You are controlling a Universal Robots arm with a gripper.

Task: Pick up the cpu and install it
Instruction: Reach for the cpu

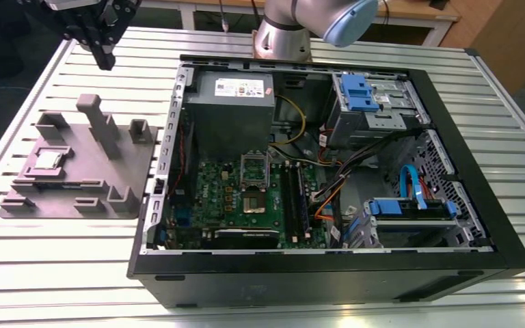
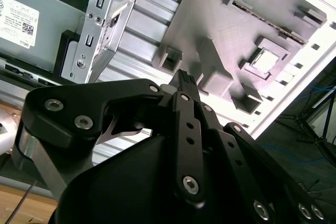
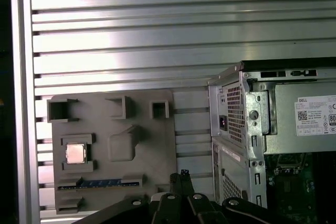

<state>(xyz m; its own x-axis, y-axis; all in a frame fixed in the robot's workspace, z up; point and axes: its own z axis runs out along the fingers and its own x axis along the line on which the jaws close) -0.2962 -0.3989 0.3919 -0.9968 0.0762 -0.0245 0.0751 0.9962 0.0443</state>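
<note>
Gripper: hovering [image 1: 106, 63] over the far corner of the table [image 1: 62, 273] on the exterior view's left, fingers pressed together in both wrist views, nothing between them.
Cpu: lying flat [image 1: 48, 160] in a square pocket of the grey holder [image 1: 80, 184], shiny top up, well apart from the gripper.
Exterior view: takes in the whole open computer case [image 1: 335, 270] beside the holder, plus the arm's base [image 1: 286, 34] at the table's far edge.
First wrist view: looks straight down on the holder, cpu [image 3: 75, 153] bright in its pocket; picks out a blue-green strip [image 3: 107, 183] lying in a long slot just beside that pocket; catches the case's rear corner with its vent grille [image 3: 233, 114].
Second wrist view: same holder seen at a slant past the black linkages, cpu [image 2: 264, 59] in its pocket.
Inside the case: grey power supply [image 1: 230, 102] at the far end, green motherboard [image 1: 244, 205] below it with the silver socket frame [image 1: 253, 167] on it, blue drive brackets [image 1: 355, 89] on the exterior view's right, loose cables between.
Surface: slatted aluminium, holder and case both resting on it, near each other but apart.
Room: wooden furniture [image 1: 491, 27] past the far edge, dark floor off the exterior view's left.
</note>
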